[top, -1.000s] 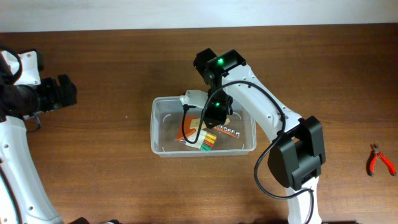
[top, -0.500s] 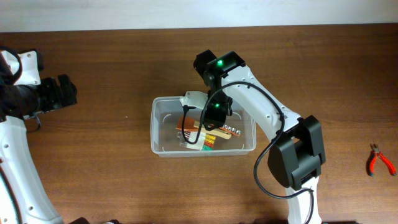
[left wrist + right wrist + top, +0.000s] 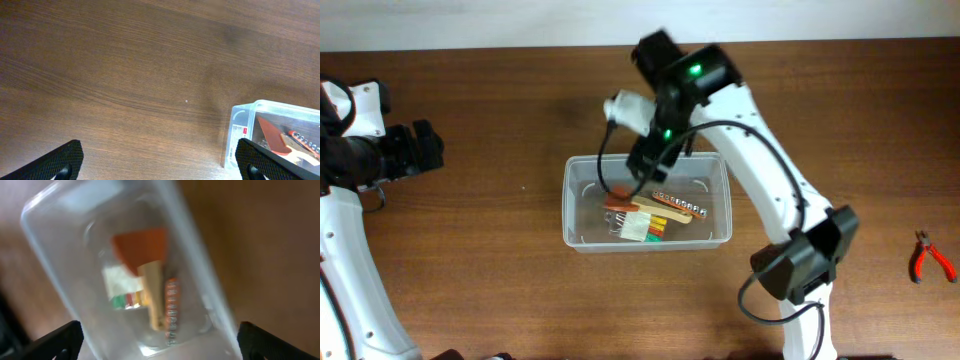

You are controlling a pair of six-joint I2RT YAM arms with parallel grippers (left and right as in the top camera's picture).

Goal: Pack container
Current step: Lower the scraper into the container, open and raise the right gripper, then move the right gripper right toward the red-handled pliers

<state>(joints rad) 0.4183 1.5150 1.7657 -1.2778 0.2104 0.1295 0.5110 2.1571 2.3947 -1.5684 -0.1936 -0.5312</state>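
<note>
The clear plastic container (image 3: pixel 570 205) sits mid-table. Inside lie an orange-bladed scraper (image 3: pixel 619 203) with a wooden handle, a strip of metal bits (image 3: pixel 682 206) and a small pack with coloured stripes (image 3: pixel 646 229). My right gripper (image 3: pixel 645 158) hangs open above the container's back rim, holding nothing. In the right wrist view the container (image 3: pixel 50 255) is blurred below the gripper (image 3: pixel 160 345), with the scraper (image 3: pixel 142 247) and bits (image 3: pixel 171 310) inside. My left gripper (image 3: pixel 430 148) stays at the far left, open (image 3: pixel 160 162) over bare wood, the container's corner (image 3: pixel 240 115) to its right.
Red-handled pliers (image 3: pixel 930 258) lie near the table's right edge, far from both grippers. The table's back edge runs along the top of the overhead view.
My right gripper has opened, let go of the scraper inside the container, and risen up and back out of it. The left arm has not moved.
</note>
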